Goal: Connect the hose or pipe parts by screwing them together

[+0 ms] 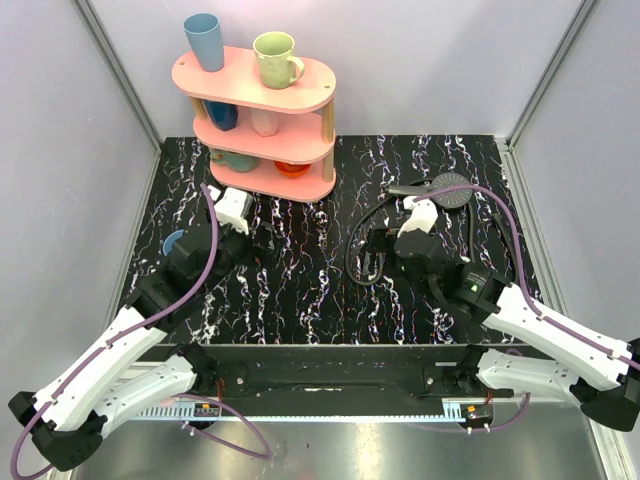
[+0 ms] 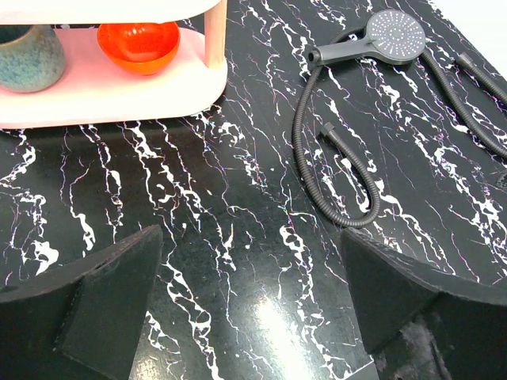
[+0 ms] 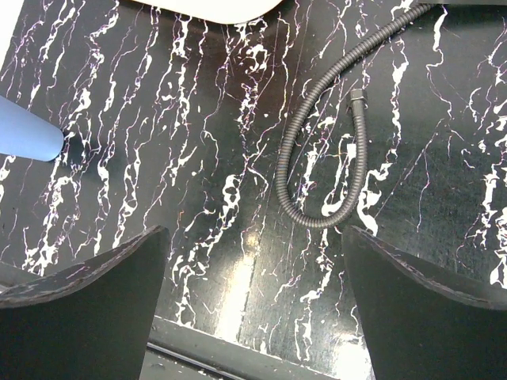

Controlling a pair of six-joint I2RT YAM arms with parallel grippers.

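Left fingers point(image 2: 103, 301) and right fingers point(image 3: 87, 285) gape wide, empty. Hose point(image 3: 318, 223) loops on the bench point(image 3: 198, 158) just ahead of the right fingers, the nearer arm; its free end points away, toward the head point(image 2: 394, 33), whose handle lies leftward.

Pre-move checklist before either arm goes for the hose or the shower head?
1. Left gripper open, empty: ok.
2. Right gripper open, empty: ok.
3. Hose free end in view, nothing on it: ok.
4. Hose screwed to shower head: not ok; that end lies apart from the handle.
5. Handle thread unobstructed: cannot tell; the hose runs right past it.
6. Pink shelf apart from the hose: ok.
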